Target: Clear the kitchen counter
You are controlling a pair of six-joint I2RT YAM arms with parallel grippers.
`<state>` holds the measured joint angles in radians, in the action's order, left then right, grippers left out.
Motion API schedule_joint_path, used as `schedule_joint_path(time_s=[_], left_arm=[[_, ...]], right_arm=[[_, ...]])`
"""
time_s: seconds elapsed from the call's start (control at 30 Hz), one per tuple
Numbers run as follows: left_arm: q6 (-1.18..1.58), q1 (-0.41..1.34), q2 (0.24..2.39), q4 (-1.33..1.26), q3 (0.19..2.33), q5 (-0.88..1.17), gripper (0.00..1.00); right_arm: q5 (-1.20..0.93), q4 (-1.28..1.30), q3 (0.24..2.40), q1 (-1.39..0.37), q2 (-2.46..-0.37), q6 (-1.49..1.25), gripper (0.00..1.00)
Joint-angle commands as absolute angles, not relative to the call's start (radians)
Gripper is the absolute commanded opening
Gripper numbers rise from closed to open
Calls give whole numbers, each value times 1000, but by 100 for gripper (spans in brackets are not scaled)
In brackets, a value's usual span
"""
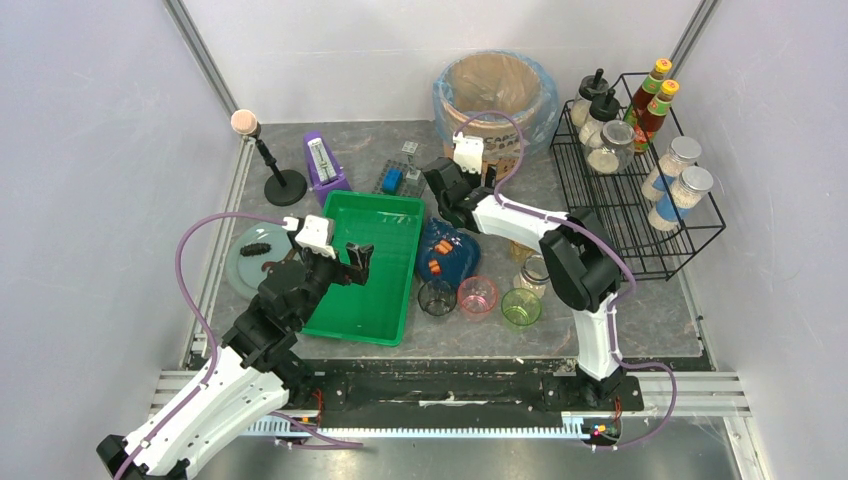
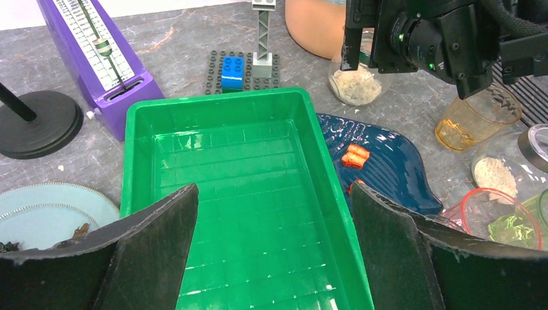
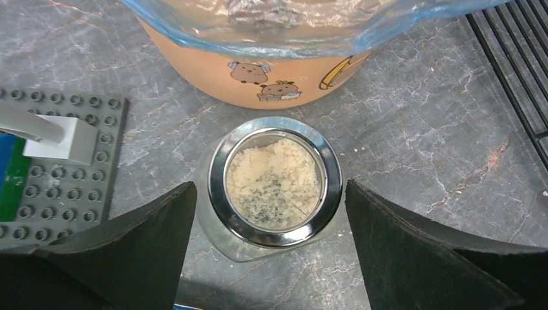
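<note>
Right gripper (image 3: 270, 186) hangs wide open and empty above the cluttered kitchen counter (image 3: 420, 129); left gripper (image 2: 274, 188), likewise spread and empty, hovers over the green tray (image 2: 239, 168); a metal-rimmed jar (image 3: 276, 171) of pale grains stands between the right fingers; grasping it seems the step in hand, needing only the fingers to close.

Jar (image 3: 274, 184) on kitchen counter (image 3: 420, 129), just before bin (image 3: 258, 81)

2 sauce bottles (image 1: 655, 88), 1 tray (image 1: 392, 238)

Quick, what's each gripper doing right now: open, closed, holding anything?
Left gripper: open, empty, over the green tray.
Right gripper: open, straddling the glass jar, not clamped on it.
</note>
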<state>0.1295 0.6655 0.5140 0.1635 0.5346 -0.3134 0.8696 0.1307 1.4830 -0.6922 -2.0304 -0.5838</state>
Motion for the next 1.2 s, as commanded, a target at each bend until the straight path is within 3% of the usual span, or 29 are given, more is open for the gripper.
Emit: schedule_joint_path(time_s=[0.0, 0.47, 0.6, 0.83, 1.17], left_arm=[[123, 671, 504, 146, 541, -332, 93], [123, 672, 503, 149, 541, -329, 93], [123, 672, 500, 150, 540, -327, 93], [124, 672, 505, 156, 542, -327, 93], [157, 672, 530, 175, 555, -305, 93]], right_arm=[[930, 134, 1523, -696, -2048, -599, 85], [828, -42, 1319, -695, -1861, -429, 48], [769, -74, 1256, -685, -1748, -336, 26], [574, -4, 1227, -620, -1540, -194, 23], [332, 292, 1288, -385, -1272, -67, 24]])
